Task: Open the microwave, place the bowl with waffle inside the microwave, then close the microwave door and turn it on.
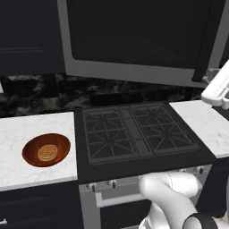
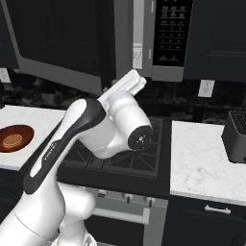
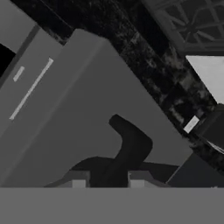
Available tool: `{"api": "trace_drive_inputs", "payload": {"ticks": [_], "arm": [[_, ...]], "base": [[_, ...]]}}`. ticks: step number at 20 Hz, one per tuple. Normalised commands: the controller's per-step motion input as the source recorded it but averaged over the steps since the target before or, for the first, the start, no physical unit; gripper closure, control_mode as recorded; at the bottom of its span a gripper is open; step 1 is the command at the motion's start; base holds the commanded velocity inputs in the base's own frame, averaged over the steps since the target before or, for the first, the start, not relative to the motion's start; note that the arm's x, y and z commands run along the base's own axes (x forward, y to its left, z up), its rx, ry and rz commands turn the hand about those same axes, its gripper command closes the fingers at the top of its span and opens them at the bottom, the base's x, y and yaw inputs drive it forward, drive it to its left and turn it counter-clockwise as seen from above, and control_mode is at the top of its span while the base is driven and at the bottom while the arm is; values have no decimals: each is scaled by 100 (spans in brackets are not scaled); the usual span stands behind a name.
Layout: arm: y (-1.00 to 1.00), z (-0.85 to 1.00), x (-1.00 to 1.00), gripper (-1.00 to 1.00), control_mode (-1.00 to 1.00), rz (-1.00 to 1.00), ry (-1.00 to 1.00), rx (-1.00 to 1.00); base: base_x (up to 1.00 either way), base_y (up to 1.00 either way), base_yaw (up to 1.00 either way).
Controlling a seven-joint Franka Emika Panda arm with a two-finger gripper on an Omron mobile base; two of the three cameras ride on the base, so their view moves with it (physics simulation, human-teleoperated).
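Microwave [image 1: 134,36] mounted above stove [image 1: 134,134]: grey frame, dark glass door [image 2: 57,43], dark vertical handle [image 3: 124,148]. End effector [image 3: 107,179] fingers straddle handle; grip unconfirmed. Reddish-brown bowl [image 1: 46,150] with golden gridded waffle [image 1: 47,152] on left tabletop [image 1: 27,129].

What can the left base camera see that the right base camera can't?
Left base view alone: the waffle's grid pattern clear inside the bowl, and all four burners of the stove with no arm across them.

Right base view alone: the microwave's black button panel, a wall socket, and a dark toaster on the right counter.

Both: the microwave door, the stove, the bowl on the left counter, and the white arm reaching toward the door's right edge.
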Motion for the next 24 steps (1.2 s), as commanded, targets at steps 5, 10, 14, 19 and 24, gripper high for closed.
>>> {"api": "trace_drive_inputs", "payload": {"ticks": [5, 10, 14, 19, 24], "arm": [[-91, -36, -100, -100, -100, 0, -2, 7], [-100, -16, 13, -100, -100, 14, 0, 11], [-90, 0, 97, -100, -100, 39, -1, 1], [-26, 0, 81, -100, -100, 46, -16, -6], [45, 1, 17, -100, -100, 34, -35, -22]], "base": [[0, 0, 0], [0, 0, 0], [0, 0, 0], [0, 0, 0], [0, 0, 0]]}}
